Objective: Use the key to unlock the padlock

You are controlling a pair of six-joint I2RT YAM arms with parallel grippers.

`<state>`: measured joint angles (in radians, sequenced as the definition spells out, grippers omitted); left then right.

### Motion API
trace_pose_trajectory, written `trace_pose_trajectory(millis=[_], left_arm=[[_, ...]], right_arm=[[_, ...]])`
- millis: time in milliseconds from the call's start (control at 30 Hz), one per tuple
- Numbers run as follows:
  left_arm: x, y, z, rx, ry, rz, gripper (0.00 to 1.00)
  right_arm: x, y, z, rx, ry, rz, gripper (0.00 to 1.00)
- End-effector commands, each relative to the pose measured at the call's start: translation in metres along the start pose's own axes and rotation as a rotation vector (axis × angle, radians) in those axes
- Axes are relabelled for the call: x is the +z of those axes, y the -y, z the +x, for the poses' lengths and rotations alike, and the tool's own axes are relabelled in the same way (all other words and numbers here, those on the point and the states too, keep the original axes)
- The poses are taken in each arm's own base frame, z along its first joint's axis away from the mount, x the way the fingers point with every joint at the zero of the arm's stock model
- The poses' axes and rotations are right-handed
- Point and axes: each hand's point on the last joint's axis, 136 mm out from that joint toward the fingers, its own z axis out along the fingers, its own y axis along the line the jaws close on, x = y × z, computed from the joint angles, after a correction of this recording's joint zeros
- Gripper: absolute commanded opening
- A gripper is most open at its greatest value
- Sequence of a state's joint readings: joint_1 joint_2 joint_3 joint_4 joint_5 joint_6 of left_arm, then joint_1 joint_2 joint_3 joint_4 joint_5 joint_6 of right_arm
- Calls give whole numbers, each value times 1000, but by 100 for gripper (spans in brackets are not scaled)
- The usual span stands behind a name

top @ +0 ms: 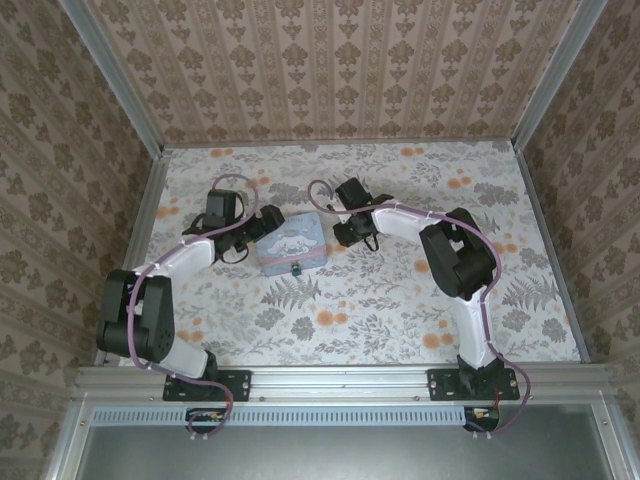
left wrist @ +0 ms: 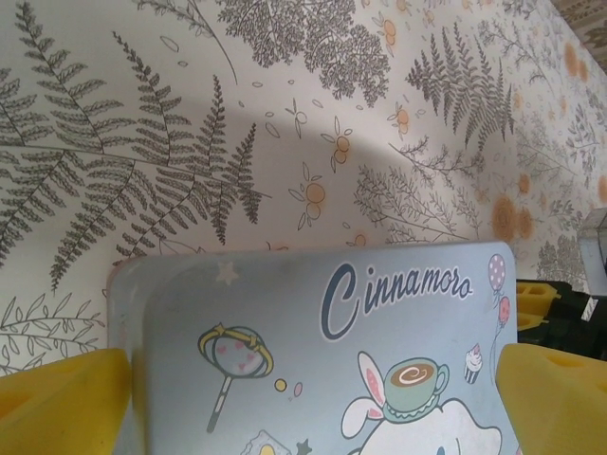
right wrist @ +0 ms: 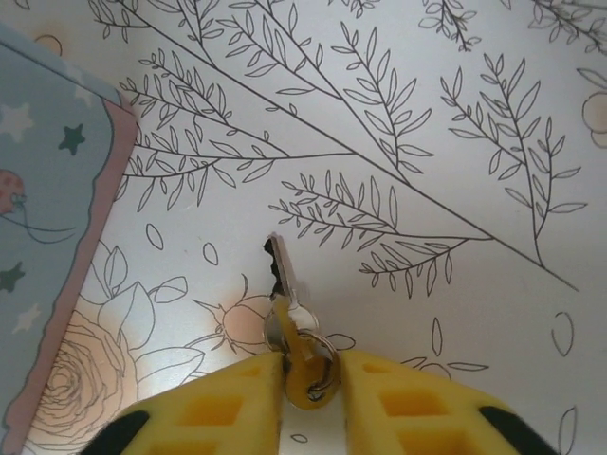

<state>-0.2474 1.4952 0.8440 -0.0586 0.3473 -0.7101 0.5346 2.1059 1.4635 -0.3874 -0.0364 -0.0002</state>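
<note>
Fern-print tabletop (right wrist: 474, 123) — right hand (right wrist: 311, 372) closing on key (right wrist: 285, 284)

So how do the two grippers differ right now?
Left gripper is spread wide, its fingers flanking the tin; right gripper is nearly shut, closing on the key. Left is at the tin itself; right is off to its side, clear of it. Whether left actually squeezes the tin is unclear. Both have yellow pads.

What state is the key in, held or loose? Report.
Loose: the key lies on the table between the right hand's closing fingers, blade sticking out.
</note>
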Motion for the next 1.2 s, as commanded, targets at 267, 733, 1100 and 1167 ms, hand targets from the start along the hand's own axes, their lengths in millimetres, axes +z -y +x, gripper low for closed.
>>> trace_pose_trajectory(millis=[267, 733, 1100, 1167], left_arm=[[7, 13, -7, 55, -35, 53, 100], [27, 56, 36, 103, -110, 134, 100], [42, 79, 92, 89, -131, 108, 100], [41, 72, 94, 83, -122, 85, 100]], right_arm=[[-21, -6, 13, 51, 23, -26, 0], [-87, 13, 71, 260, 145, -18, 0], [-123, 17, 112, 376, 207, -46, 0], [-127, 14, 115, 385, 211, -63, 0]])
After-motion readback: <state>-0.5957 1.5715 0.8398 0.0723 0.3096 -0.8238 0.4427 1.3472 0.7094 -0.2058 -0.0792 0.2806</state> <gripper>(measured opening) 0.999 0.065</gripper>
